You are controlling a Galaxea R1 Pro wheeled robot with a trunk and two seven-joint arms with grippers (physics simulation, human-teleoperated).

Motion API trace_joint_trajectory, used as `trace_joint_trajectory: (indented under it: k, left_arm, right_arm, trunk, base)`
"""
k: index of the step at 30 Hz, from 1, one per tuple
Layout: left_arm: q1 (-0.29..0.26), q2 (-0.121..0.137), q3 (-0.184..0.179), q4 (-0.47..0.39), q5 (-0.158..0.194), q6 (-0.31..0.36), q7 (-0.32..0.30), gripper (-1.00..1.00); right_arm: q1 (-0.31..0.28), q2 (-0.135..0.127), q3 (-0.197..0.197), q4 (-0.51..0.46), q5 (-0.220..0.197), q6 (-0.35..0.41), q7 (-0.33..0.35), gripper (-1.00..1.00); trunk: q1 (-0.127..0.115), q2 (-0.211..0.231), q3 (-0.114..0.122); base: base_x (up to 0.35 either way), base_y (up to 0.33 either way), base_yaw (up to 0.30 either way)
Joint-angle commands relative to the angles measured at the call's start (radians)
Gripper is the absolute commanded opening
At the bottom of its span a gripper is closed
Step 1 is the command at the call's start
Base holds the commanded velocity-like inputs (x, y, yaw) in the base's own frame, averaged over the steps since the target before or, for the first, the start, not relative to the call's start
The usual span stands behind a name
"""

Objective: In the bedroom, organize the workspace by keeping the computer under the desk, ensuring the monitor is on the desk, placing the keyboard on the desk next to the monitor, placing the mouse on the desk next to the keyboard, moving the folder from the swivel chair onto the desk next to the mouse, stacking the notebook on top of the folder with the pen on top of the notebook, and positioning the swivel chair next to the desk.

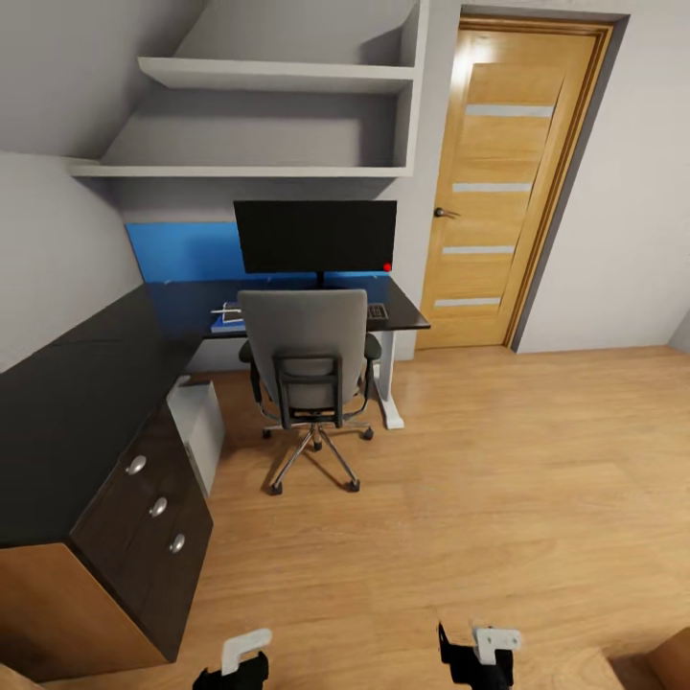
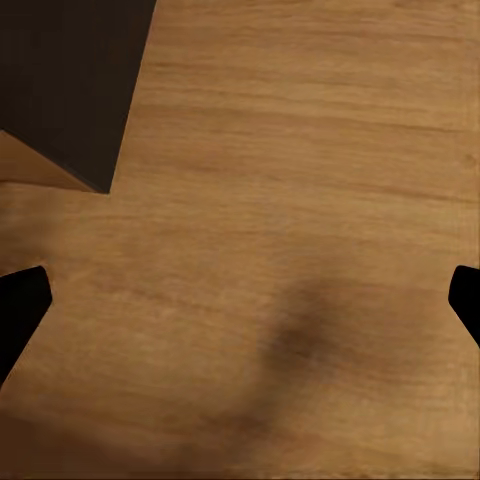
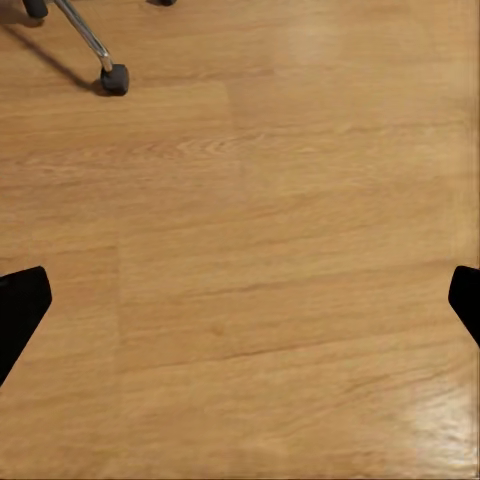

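Nearest: left pincer [image 2: 240, 300] and right pincer [image 3: 240, 300], both spread wide and holding nothing over wooden floor [image 1: 498, 498]; the right wrist view catches a chair caster [image 3: 114, 78], the left wrist view a dark drawer-unit corner [image 2: 70, 80]. Beyond, in the head view: computer [image 1: 203, 426] under the desk [image 1: 77, 402], swivel chair [image 1: 309, 355] drawn up to it. Farthest: folder [image 1: 228, 326], part of the keyboard [image 1: 378, 311], and monitor [image 1: 315, 236] on the desk.

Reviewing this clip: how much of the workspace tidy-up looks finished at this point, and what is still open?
Mostly done by the look of it: the monitor stands on the desk, the computer sits under it, the swivel chair is pushed in. The folder lies on the desk with something pale on top. The chair hides most of the keyboard; the mouse and pen cannot be confirmed. Both grippers, left and right, are open and empty.
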Motion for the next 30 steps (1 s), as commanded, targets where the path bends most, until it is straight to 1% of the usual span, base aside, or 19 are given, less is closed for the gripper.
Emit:
trace_joint_trajectory:
  k: [1, 3, 4, 6, 7, 11, 13, 21, 30]
  left_arm:
    - [0.02, 0.006, -0.01, 0.001, 0.005, -0.006, 0.004, 1.0]
    - [0.064, 0.014, -0.011, 0.001, 0.005, -0.02, 0.004, 1.0]
    - [0.074, 0.015, -0.011, 0.001, 0.004, -0.026, 0.003, 1.0]
    - [0.107, 0.02, -0.01, 0.002, 0.004, -0.058, 0.003, 1.0]
    - [0.113, 0.021, -0.01, 0.002, 0.004, -0.065, 0.003, 1.0]
    - [0.139, 0.043, -0.012, 0.002, 0.003, -0.087, 0.002, 1.0]
    - [0.144, 0.049, -0.013, 0.002, 0.001, -0.089, 0.002, 1.0]
    - [0.147, 0.052, -0.014, 0.002, 0.001, -0.091, 0.003, 1.0]
    - [0.147, 0.053, -0.013, 0.002, 0.001, -0.091, 0.004, 1.0]
  right_arm:
    - [0.004, 0.0, 0.009, 0.002, -0.009, -0.003, -0.005, 1.0]
    - [0.009, -0.001, 0.008, 0.002, -0.012, 0.0, -0.005, 1.0]
    - [0.009, -0.001, 0.009, 0.002, -0.013, 0.001, -0.004, 1.0]
    - [0.011, -0.001, 0.009, 0.002, -0.013, 0.002, -0.003, 1.0]
    - [0.012, -0.001, 0.009, 0.002, -0.013, 0.003, -0.003, 1.0]
    - [0.018, -0.001, 0.009, 0.002, -0.013, 0.007, -0.004, 1.0]
    - [0.034, -0.001, 0.009, 0.002, -0.013, 0.009, -0.004, 1.0]
    - [0.063, -0.001, 0.009, 0.002, -0.013, 0.01, -0.004, 1.0]
    - [0.063, -0.001, 0.009, 0.002, -0.013, 0.01, -0.004, 1.0]
  trunk:
    - [-0.004, 0.007, 0.002]
    - [-0.012, 0.021, 0.009]
    - [-0.016, 0.028, 0.012]
    - [-0.023, 0.042, 0.018]
    - [-0.027, 0.049, 0.021]
    - [-0.042, 0.077, 0.034]
    - [-0.05, 0.091, 0.04]
    - [-0.081, 0.147, 0.065]
    - [-0.115, 0.21, 0.093]
  base:
    - [0.0, 0.0, 0.0]
    - [0.0, 0.0, 0.0]
    - [0.0, 0.0, 0.0]
    - [0.0, 0.0, 0.0]
    - [0.0, 0.0, 0.0]
    - [0.0, 0.0, 0.0]
    - [0.0, 0.0, 0.0]
    - [0.0, 0.0, 0.0]
    - [0.0, 0.0, 0.0]
